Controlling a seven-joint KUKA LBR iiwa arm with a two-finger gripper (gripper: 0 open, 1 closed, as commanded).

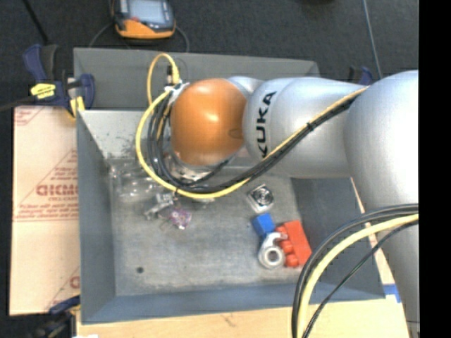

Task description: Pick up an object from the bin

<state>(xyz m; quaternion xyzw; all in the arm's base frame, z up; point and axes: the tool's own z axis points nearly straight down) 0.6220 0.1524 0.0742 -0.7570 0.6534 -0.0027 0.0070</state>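
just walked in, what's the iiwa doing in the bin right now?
The KUKA arm reaches in from the right, its orange-covered wrist over the left-centre of the bin. The gripper is down near the floor, beside a small purple-tinted thing and clear plastic pieces. No grasp is visible. A silver nut, blue piece, orange-red block and white ring lie apart to the right.

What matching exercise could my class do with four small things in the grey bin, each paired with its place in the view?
Things:
1 shiny silver metal piece
2 small blue block
3 orange-red plastic block
4 pale purple translucent piece

Places:
A farthest right
B farthest left
C highest in the view
D just below the silver piece

Pairs: 1-C, 2-D, 3-A, 4-B.
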